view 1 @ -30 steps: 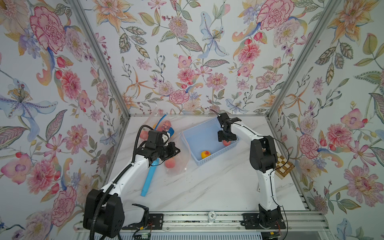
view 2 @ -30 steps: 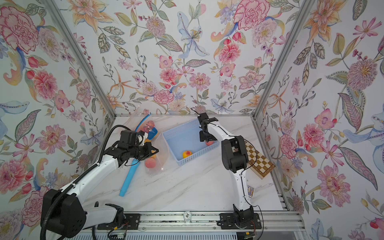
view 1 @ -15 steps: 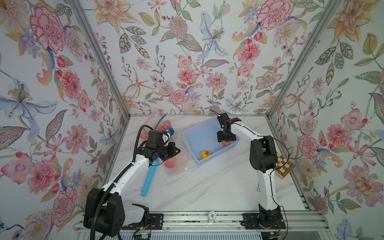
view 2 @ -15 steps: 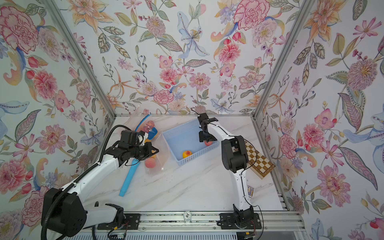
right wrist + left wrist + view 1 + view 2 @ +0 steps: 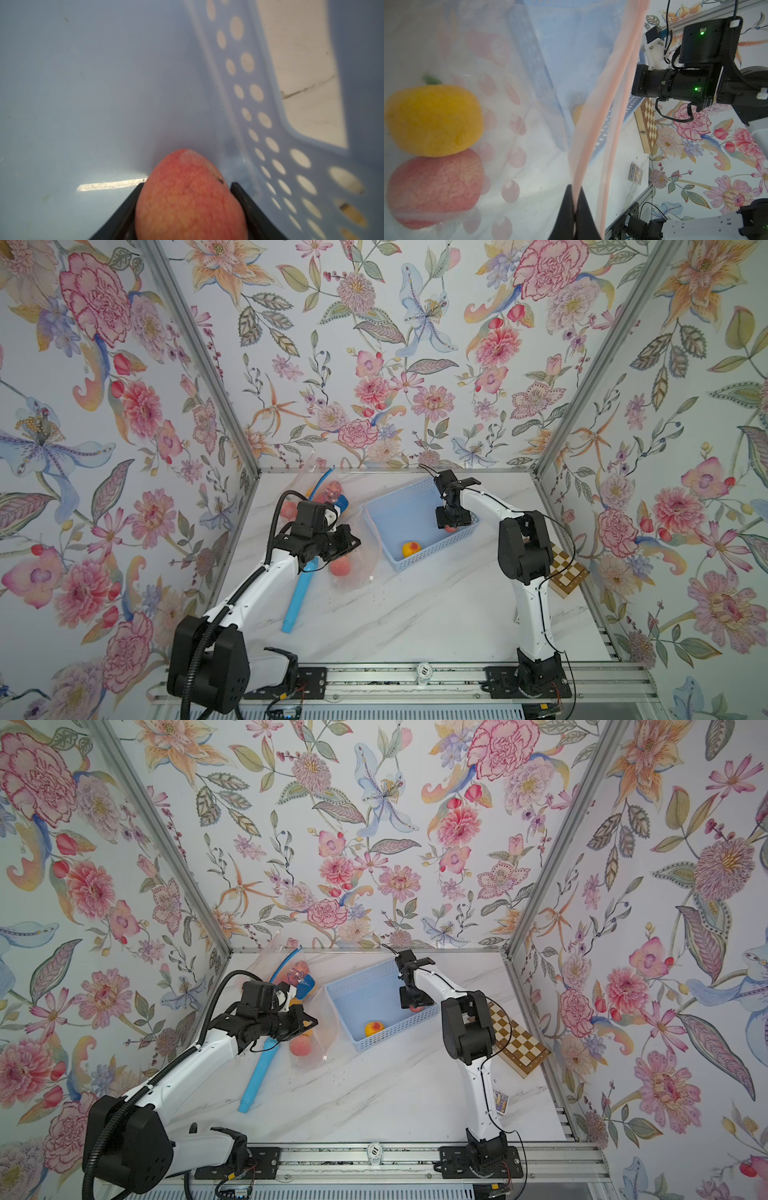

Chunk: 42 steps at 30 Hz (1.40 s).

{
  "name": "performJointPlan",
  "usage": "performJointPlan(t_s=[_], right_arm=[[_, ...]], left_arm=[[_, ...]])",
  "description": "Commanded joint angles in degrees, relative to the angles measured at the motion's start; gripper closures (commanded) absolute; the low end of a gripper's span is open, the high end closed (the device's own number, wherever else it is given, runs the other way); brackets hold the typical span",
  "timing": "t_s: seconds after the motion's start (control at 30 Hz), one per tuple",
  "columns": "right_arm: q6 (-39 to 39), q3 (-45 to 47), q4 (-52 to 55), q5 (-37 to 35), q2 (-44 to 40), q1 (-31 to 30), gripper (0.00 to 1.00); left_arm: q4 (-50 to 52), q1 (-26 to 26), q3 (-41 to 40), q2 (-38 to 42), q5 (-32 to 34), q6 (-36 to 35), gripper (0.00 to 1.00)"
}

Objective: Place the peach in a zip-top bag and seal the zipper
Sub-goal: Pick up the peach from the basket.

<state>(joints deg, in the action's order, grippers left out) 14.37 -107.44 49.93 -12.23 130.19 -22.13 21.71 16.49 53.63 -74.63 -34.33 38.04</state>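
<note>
Top views both show the marble table [image 5: 415, 614] carrying a blue basket [image 5: 436, 549]. Just beside the basket, on the left arm's side, lies the clear zip-top bag [image 5: 361, 572]. A pink fruit [image 5: 433, 187] and a yellow fruit [image 5: 433, 120] touch each other inside it. The left gripper [image 5: 574, 207] is pinched tight on the bag's pink zipper edge, and the mouth is parted. Low inside the basket, in the corner nearest the right arm, the right gripper [image 5: 188, 185] stands part-way spread. Its fingers lie against both flanks of the peach [image 5: 187, 197], close to the basket's perforated wall.
</note>
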Motion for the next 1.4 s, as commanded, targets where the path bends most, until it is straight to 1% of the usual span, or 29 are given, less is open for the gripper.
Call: performJointPlan(t_s=[0.0,0.13,0.37,0.57,0.7,0.9,1.0,1.1,1.23,1.3,1.37], right_arm=[[-0.49,-0.35,1.31,-0.05,0.33,-0.87,0.42],[-0.97,-1.58,1.22,0.01,-0.37,-2.0,0.49],[-1.71,-2.96,0.23,-0.52,-2.24,-5.14,0.54],[-1.31,-2.41,-2.85,3.74,-6.24,-7.19,0.56],[-1.44,-1.33,-5.13,5.35,-9.98,-8.86,0.56],[-4.29,5.44,-13.76,6.31,-19.12,-14.99,0.56],[-4.7,9.8,-19.23,8.93,-24.03,-17.45,0.56],[-3.14,14.78,-25.79,13.68,-28.69,-19.42,0.56],[1.14,22.41,-36.94,20.78,-33.41,-21.36,0.56],[2.43,24.27,-39.88,22.77,-34.03,-22.16,0.56],[2.94,24.9,-41.17,23.23,-33.88,-23.23,0.56]], left_arm=[[-0.79,-0.49,-0.8,-0.08,-0.86,0.85,1.0],[-0.84,-0.48,-0.8,-0.15,-0.91,0.9,1.0],[-1.17,-0.49,-1.06,-0.25,-1.01,0.97,1.0],[-1.32,-0.49,-1.16,-0.16,-1.0,1.0,1.0],[-1.41,-0.45,-1.16,-0.17,-1.01,0.98,1.0],[-1.68,-0.49,-0.88,-0.51,-0.84,1.09,1.0],[-1.67,-0.45,-0.33,-0.85,-1.07,1.07,1.0],[-1.76,-0.49,-0.01,-0.95,-1.18,1.12,1.0],[-2.0,-0.49,0.16,-1.11,-1.35,1.39,1.0],[-1.97,-0.49,0.34,-1.07,-1.52,1.42,1.0],[-1.77,-0.49,0.64,-1.04,-1.53,1.35,1.0]])
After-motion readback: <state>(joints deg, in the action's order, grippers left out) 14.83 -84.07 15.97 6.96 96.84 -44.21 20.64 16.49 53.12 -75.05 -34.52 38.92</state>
